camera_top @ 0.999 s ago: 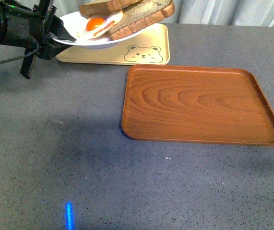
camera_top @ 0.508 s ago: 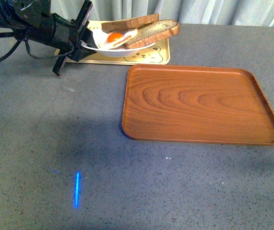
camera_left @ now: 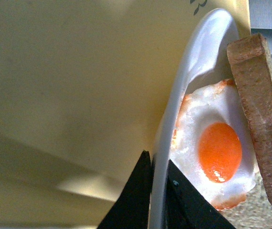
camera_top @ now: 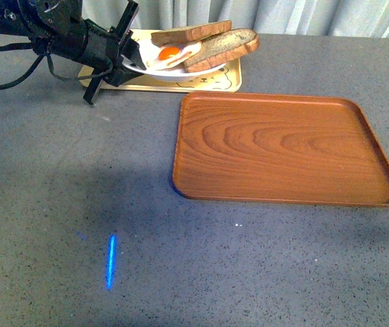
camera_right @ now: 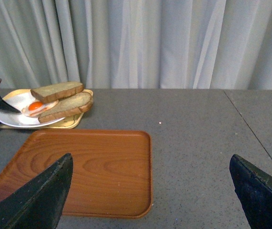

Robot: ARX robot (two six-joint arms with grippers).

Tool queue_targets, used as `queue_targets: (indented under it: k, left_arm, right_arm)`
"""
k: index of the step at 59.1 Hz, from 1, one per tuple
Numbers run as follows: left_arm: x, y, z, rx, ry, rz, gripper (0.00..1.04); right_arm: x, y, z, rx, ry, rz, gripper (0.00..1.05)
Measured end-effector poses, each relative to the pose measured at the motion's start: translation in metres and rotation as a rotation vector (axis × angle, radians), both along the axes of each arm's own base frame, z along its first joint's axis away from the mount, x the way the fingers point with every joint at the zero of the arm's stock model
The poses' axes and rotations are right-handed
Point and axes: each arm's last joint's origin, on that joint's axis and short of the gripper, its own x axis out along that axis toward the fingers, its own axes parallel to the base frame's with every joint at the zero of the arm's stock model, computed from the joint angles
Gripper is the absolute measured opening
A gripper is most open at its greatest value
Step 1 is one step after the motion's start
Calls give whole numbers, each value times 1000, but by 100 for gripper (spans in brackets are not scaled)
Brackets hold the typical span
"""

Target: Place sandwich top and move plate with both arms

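Observation:
My left gripper [camera_top: 122, 60] is shut on the left rim of the white plate [camera_top: 139, 67] and holds it just above the yellow bear-print tray [camera_top: 228, 76]. On the plate lie a fried egg [camera_top: 170, 53], the squarish sandwich top [camera_top: 191, 33] leaning over it, and a dome-ended slice [camera_top: 223, 48]. In the left wrist view the jaws pinch the plate [camera_left: 186, 90] edge-on at the gripper [camera_left: 157, 186], beside the egg [camera_left: 219, 152] and sandwich top [camera_left: 262, 119]. My right gripper [camera_right: 151, 160] is open, hanging over the table far from the plate [camera_right: 12, 119].
A brown wood-grain tray [camera_top: 283, 146] lies right of centre on the grey table, also under the right gripper's view as the tray [camera_right: 83, 171]. Grey curtains hang behind the table. A blue light streak [camera_top: 111, 262] marks the near table surface.
The left arm has carried the plate with the sandwich down and away from the camera, now lower and further right over the yellow tray. The plate is less tilted.

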Motion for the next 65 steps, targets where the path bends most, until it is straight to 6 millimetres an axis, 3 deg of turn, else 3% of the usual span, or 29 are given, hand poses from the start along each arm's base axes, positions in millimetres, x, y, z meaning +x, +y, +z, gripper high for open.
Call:
queue_targets:
  k: [7,16,30,45,49,54,59,65]
  left_arm:
    - [-5,2,-6,-5,-2,-1,41]
    - [-16,11,1,-23,-33,-2,64]
    - [-51,50,13,-37,-90,35,98]
    - [-116,92,34,10,-238,92,95]
    - [-142,95,46,284,-529,214,83]
    - [-181,97,58,627,-745,299,69]
    - [-212,97,69,854,-853,258,54]
    - [-238,97,73,974,-873,207,38]
  right_arm:
    - [0,0,0,0,0,0,96]
    - [0,0,0,0,0,0,96]
    - [0,0,0,0,0,0,96]
    - [0,0,0,0,0,0,96]
    - [0,0,0,0,0,0,96]
    - [0,0,0,0,0,0,96]
    - [0,0,0,0,0,0,96]
    - [0,0,0,0,0,0,96]
